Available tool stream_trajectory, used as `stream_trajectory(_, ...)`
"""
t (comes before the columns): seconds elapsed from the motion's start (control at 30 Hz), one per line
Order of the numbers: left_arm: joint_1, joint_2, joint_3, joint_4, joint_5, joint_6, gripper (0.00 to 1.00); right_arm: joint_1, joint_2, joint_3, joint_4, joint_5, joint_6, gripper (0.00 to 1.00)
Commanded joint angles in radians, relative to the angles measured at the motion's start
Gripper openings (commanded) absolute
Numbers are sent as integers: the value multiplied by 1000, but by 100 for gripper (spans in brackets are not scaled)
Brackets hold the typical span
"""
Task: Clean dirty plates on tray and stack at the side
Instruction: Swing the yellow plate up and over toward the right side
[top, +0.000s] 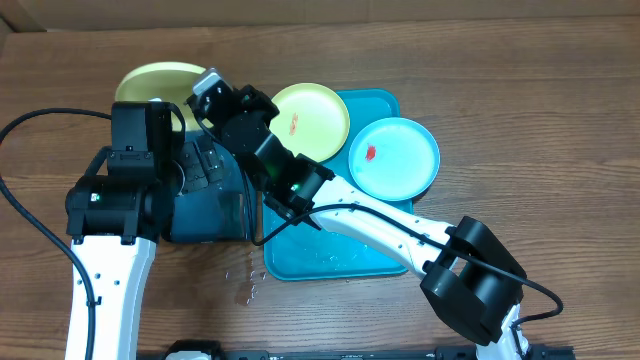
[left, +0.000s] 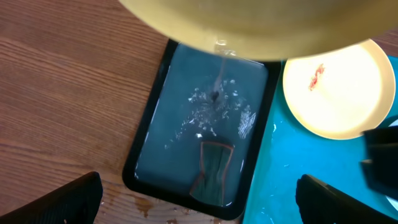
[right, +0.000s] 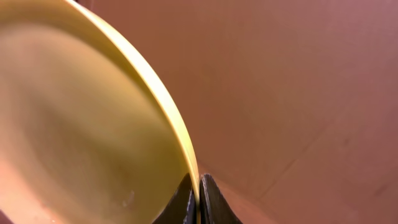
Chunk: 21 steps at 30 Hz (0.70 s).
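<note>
A: State of the right claw (right: 199, 198)?
B: Pressed together on the rim of a pale yellow plate (top: 158, 84) — pinching it edge-on. The wrist view shows both fingertips meeting on the lime rim.
A: Where is that plate?
B: Off the teal tray (top: 312, 256), held up at the upper left, over the far end of the dark tray (top: 205, 215). The left wrist view sees it across the top of the frame.
A: And the left claw (left: 199, 190)?
B: Spread wide, pinching nothing. It hangs over the dark tray.
A: Other plates?
B: The second yellow plate (top: 311, 120) lies on the teal tray's upper left part, red smear on it. The blue plate (top: 394, 157) sits at the tray's upper right corner, overhanging the rim onto the tabletop (top: 520, 90), red smear near its centre. They are just beside each other — cannot tell if touching.
A: Dark tray contents?
B: Wet, with white flecks, plus a dark green pad (left: 211, 177) with a reddish edge at the near end.
A: Tabletop?
B: A few droplets (top: 245, 280) just beside the teal tray's lower left corner.
</note>
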Motion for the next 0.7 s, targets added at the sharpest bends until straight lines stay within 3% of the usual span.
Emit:
stream_trajectory(0.0, 4, -11, 13, 0, -20, -2, 100, 1, -4, 29, 66, 15, -159, 4)
stream_trajectory(0.27, 4, -11, 13, 0, -20, -2, 100, 1, -4, 29, 182, 3, -324, 4)
stream_trajectory(0.67, 4, -11, 13, 0, -20, -2, 100, 1, -4, 29, 245, -4, -317, 4)
